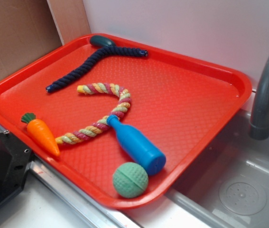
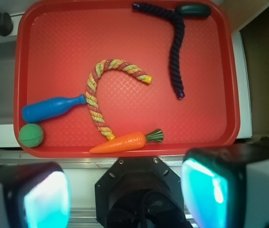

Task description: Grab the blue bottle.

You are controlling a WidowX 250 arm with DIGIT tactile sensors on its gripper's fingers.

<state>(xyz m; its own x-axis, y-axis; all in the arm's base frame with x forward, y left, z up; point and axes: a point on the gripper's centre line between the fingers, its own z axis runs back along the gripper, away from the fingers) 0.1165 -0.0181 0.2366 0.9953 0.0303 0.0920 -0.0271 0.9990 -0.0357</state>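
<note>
1. Nearest, at the bottom of the wrist view, the gripper (image 2: 125, 199) hung off the tray, its two blurred fingers (image 2: 46, 199) spread wide with nothing between them.
2. A smooth orange carrot (image 2: 120, 142) lay along the tray's near rim.
3. The blue bottle (image 2: 51, 108), glossy plastic, lay on its side at centre left, neck touching a curved multicoloured braided rope (image 2: 96, 90); a dimpled green ball (image 2: 31, 135) sat just beside its base.
4. Farther, at upper right, a navy braided rope (image 2: 176, 52) met a dark oval object (image 2: 192, 10).
5. The textured red tray (image 2: 196, 118) rested beside a metal sink (image 1: 248, 190) and grey faucet (image 1: 267, 85), below a white wall (image 1: 181, 28).
</note>
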